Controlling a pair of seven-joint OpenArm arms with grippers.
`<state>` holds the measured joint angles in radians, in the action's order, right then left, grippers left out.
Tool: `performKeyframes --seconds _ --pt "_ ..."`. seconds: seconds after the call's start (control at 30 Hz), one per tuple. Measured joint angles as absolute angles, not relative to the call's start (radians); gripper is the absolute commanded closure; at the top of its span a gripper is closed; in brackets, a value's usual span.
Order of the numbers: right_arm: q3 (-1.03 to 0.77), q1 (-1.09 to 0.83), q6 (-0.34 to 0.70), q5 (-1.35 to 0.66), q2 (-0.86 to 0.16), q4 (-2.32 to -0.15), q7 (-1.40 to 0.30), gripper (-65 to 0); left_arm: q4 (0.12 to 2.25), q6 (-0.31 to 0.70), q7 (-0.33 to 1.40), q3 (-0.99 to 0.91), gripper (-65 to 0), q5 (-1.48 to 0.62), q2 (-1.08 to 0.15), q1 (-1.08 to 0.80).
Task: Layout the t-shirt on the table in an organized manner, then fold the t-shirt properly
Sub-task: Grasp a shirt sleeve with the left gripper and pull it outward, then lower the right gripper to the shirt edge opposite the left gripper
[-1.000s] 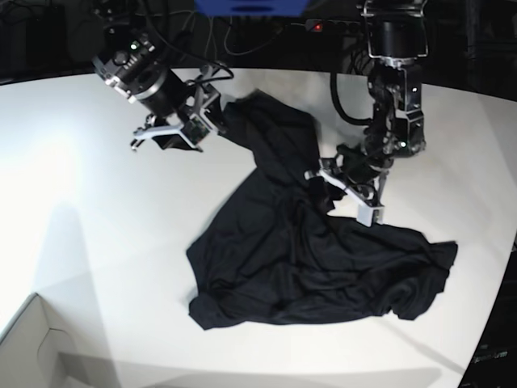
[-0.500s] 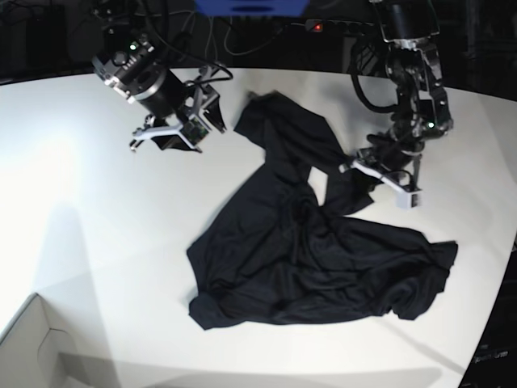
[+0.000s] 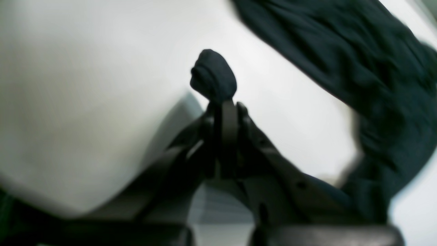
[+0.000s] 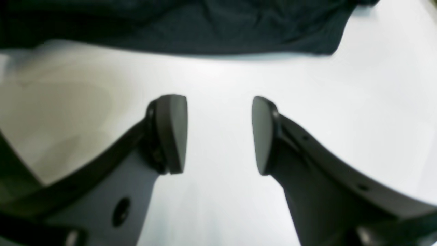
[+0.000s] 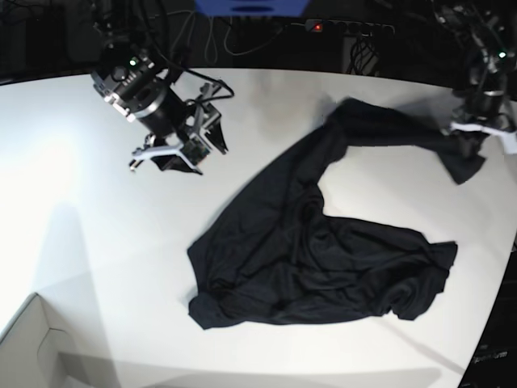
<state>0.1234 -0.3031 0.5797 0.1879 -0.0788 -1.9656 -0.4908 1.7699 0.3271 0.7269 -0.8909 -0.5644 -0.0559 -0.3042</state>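
The left gripper (image 5: 482, 129), clamped tight on a sleeve end, has dragged it out far from the t-shirt (image 5: 323, 259) body, which stays bunched mid-table (image 5: 81, 226). The right gripper (image 4: 218, 136) hovers partly open, empty, beside the shirt; spreading continues.

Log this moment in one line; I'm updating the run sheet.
left pincer: shut on shirt sleeve, stretched sideways | right pincer: open, empty, above table
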Motion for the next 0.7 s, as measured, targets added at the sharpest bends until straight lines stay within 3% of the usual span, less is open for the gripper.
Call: performKeyframes --seconds 0.17,0.4,0.53,0.6,0.7 --pt "0.127 -0.249 0.58 0.183 -0.027 -1.943 -0.484 -30.7 1.757 0.326 0.707 -1.018 -0.2 -0.597 -0.086 -0.305" --pt "0.124 -0.098 0.58 0.194 0.001 -1.72 -0.491 -31.0 1.697 0.326 0.715 -1.023 -0.5 -0.594 -0.105 -0.3" --pt "0.121 -0.003 0.58 0.189 0.002 -1.597 -0.488 -34.4 1.688 0.326 0.722 -1.019 -0.6 -0.589 -0.102 -0.3" --pt "0.12 0.043 0.58 0.192 0.002 -1.55 -0.486 -34.8 1.688 0.326 0.722 -1.019 -3.4 -0.589 -0.102 -0.289" --pt "0.12 0.12 0.58 0.191 0.002 -1.484 -0.487 -35.1 1.688 0.326 0.775 -1.02 -15.6 -0.589 -0.106 -0.257"
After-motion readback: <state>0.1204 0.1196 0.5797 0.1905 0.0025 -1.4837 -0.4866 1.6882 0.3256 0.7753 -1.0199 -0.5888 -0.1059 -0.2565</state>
